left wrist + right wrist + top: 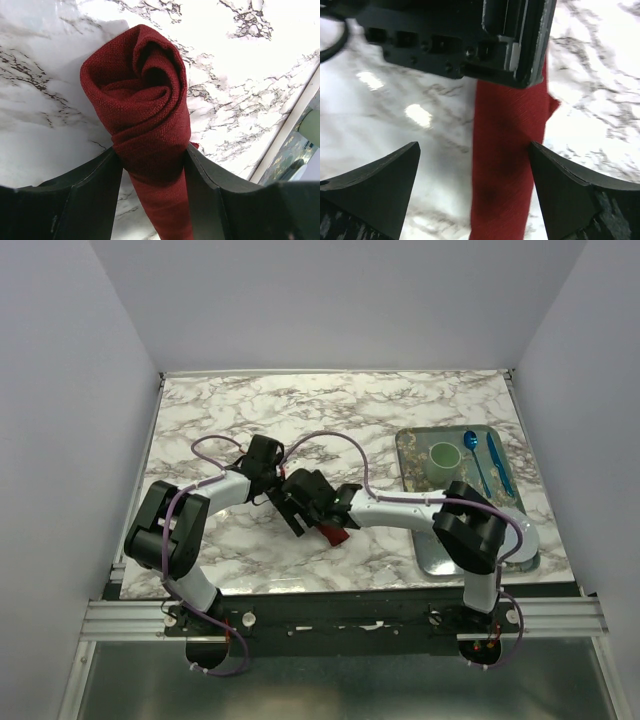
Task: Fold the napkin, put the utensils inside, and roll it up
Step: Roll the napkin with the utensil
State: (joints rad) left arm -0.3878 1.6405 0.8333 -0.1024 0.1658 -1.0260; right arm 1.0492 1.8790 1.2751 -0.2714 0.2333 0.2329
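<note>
Two arms meet over the middle of the marble table (220, 410) in the overhead view. The left gripper (300, 510) and right gripper (336, 520) are bunched so close together that I can't make out either set of jaws from up there. Only a small bit of the dark red napkin (333, 535) pokes out under them, toward the near edge. Off to the right there's a metal tray (405, 455) with a pale green cup (443, 455) and a blue spoon (473, 452) on it, well apart from the napkin. The left wrist view is much clearer. The napkin (140, 100) is rolled into a tight tube and you're looking at its spiral end, lying on the marble. The left gripper (152, 170) is clamped on it, with both black fingers (95, 190) pressed right into the sides of the roll. The tray edge (290, 155) shows at the far right. In the right wrist view, the right gripper (474, 150) has its jaws spread wide apart. The napkin roll (505, 165) runs lengthwise between them. It sits right up by one finger (565, 190) and well clear of the other, with nothing squeezing it. The left gripper's black body (450, 35) sits over the far end of the roll.
</note>
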